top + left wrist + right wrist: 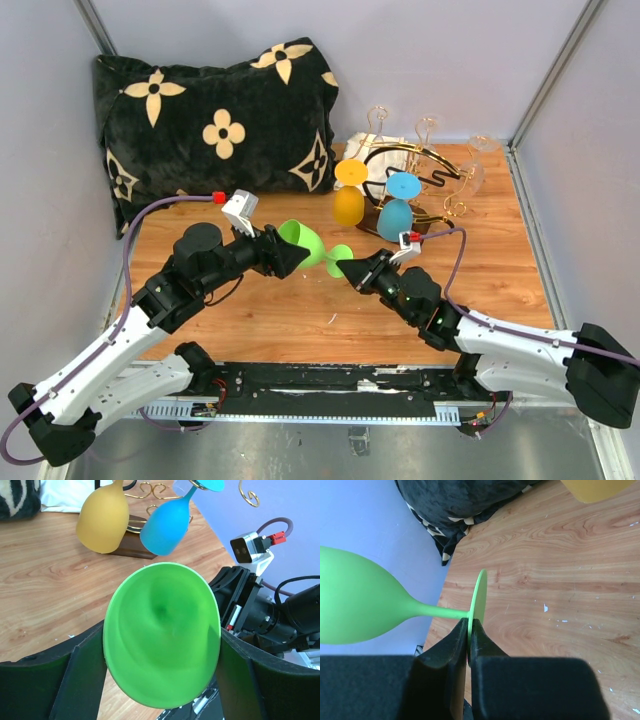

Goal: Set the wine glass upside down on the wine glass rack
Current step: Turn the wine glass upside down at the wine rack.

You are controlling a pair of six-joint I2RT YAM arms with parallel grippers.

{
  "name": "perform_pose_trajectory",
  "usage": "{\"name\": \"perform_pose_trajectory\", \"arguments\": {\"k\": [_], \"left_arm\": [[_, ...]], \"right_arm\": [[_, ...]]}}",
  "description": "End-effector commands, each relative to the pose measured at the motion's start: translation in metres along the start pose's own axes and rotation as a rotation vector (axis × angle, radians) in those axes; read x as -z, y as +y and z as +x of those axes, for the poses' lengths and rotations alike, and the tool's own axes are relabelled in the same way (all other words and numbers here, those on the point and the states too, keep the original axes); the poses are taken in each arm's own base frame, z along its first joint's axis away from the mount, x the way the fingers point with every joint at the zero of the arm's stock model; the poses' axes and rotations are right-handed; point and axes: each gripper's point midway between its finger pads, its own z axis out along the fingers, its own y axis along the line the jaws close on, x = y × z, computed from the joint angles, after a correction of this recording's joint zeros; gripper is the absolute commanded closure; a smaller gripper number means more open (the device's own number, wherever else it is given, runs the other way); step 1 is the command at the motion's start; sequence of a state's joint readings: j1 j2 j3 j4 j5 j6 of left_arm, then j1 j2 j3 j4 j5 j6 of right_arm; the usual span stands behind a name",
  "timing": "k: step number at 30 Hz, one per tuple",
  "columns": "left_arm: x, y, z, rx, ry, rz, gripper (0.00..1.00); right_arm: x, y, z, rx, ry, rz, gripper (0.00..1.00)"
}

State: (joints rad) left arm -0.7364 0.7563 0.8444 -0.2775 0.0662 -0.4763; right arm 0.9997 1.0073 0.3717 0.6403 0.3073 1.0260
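Left hand (294, 253): opening round bowl of green wine glass (305, 240), held sideways above worktop (250, 320) centre. Right hand (352, 268): closed on foot rim, likely taking over for inversion. Wine glass rack (432, 160) at 1 o'clock; yellow glass (348, 205), blue glass (395, 215) hung inverted.

Robotics lab test cell. A left arm (100, 370) and a right arm (520, 345), both white and black robot arms, are bolted to a black rail (330, 380) at the near edge of a wooden tabletop (250, 310). Plain pale wall panels (450, 60), held in bare metal frame posts (553, 75), box the table in. A purple cable (125, 260) loops off the left arm. At the back sit a black flower-patterned cushion (215, 120) and a gold wine glass rack (430, 160).
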Motion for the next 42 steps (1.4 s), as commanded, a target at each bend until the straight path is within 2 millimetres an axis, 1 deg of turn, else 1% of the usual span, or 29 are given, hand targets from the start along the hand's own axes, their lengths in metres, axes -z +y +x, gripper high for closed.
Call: {"name": "perform_pose_trajectory", "arguments": {"k": [1,5,6,7,8,15,20,22,26,28,30,32,34,36,40,42], "left_arm": [[0.003,-0.019,-0.013,-0.012,-0.046,0.081,0.22],[0.004,-0.02,-0.012,-0.02,-0.043,0.089,0.13],[0.005,-0.02,-0.013,-0.02,-0.044,0.092,0.1],[0.006,-0.021,-0.013,-0.021,-0.046,0.096,0.02],[0.007,-0.022,-0.014,-0.021,-0.048,0.1,0.01],[0.016,-0.023,-0.027,-0.042,-0.077,0.08,0.0],[0.027,-0.021,-0.038,-0.083,-0.09,0.044,0.0],[0.032,-0.021,-0.042,-0.098,-0.094,0.034,0.0],[0.04,-0.022,-0.05,-0.119,-0.111,0.025,0.0],[0.042,-0.02,-0.052,-0.126,-0.12,0.014,0.0],[0.044,-0.017,-0.051,-0.139,-0.118,0.002,0.0],[0.044,-0.012,-0.05,-0.147,-0.117,-0.022,0.0],[0.044,-0.008,-0.046,-0.164,-0.11,-0.034,0.0],[0.045,-0.004,-0.043,-0.183,-0.105,-0.044,0.0],[0.046,0.0,-0.041,-0.223,-0.106,-0.054,0.0],[0.046,0.002,-0.041,-0.242,-0.105,-0.059,0.0]], "right_arm": [[-0.003,0.019,-0.005,0.009,-0.011,-0.039,0.99],[-0.002,0.017,-0.008,0.026,-0.022,-0.029,0.99],[-0.001,0.016,-0.01,0.034,-0.03,-0.023,1.0],[-0.001,0.014,-0.012,0.042,-0.036,-0.014,1.0],[0.0,0.012,-0.013,0.051,-0.041,-0.004,0.99],[0.009,-0.006,-0.022,0.137,-0.079,0.058,0.99],[0.023,-0.01,-0.037,0.322,-0.095,0.068,0.99],[0.031,-0.017,-0.047,0.407,-0.11,0.111,1.0],[0.044,-0.03,-0.06,0.591,-0.107,0.167,0.99],[0.049,-0.029,-0.064,0.72,-0.081,0.159,0.99],[0.051,-0.019,-0.058,0.887,-0.006,0.078,0.99],[0.056,-0.013,-0.05,1.023,0.095,0.018,1.0],[0.06,-0.011,-0.045,1.144,0.162,-0.021,1.0],[0.061,-0.01,-0.04,1.231,0.205,-0.045,1.0],[0.061,0.0,-0.035,1.39,0.211,-0.075,0.99],[0.061,0.01,-0.034,1.463,0.186,-0.109,0.99]]}}
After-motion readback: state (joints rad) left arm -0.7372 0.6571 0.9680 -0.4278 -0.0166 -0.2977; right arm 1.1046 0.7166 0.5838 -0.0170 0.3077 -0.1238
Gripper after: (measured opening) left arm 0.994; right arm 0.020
